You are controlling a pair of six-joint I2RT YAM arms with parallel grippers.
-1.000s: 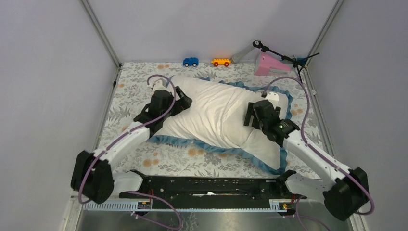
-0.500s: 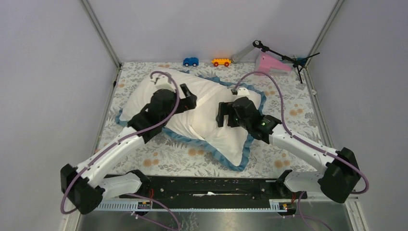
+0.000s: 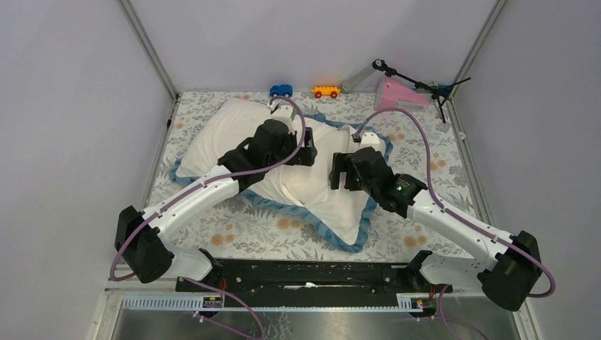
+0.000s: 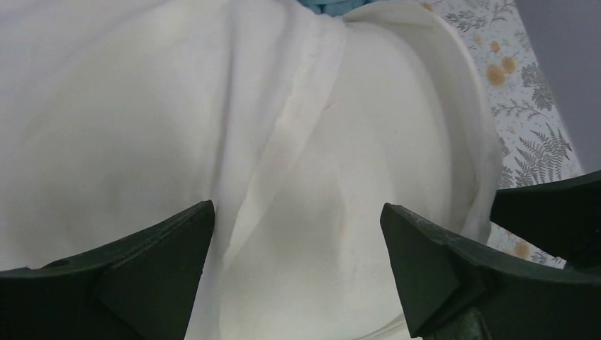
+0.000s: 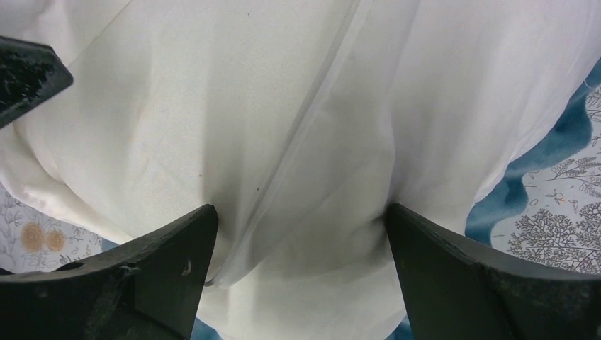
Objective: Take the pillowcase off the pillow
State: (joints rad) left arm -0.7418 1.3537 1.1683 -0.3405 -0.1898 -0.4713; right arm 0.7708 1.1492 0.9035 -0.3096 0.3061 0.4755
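The pillowcase (image 3: pixel 333 209) lies in the middle of the table, plain white face up, with blue edging along its near and right sides. The plump cream-white pillow (image 3: pixel 216 131) bulges out at its far left end. My left gripper (image 3: pixel 309 151) is open just above the white bulk, its jaws straddling a hem of the case (image 4: pixel 283 142). My right gripper (image 3: pixel 338 170) is open close beside it to the right, over white fabric with a seam (image 5: pixel 312 113) and blue edging (image 5: pixel 538 163). In both wrist views the grippers (image 4: pixel 296 209) (image 5: pixel 301 209) hold nothing.
The floral table cloth (image 3: pixel 283 237) covers the table. A blue toy car (image 3: pixel 281 91) and an orange toy car (image 3: pixel 325 91) stand at the back edge. A pink block (image 3: pixel 395 95) and a black stand (image 3: pixel 414 83) are at the back right. Grey walls close three sides.
The pillow and case have slid to the left. My left gripper has moved right across the pillow toward the middle. My right gripper came left and now sits beside it.
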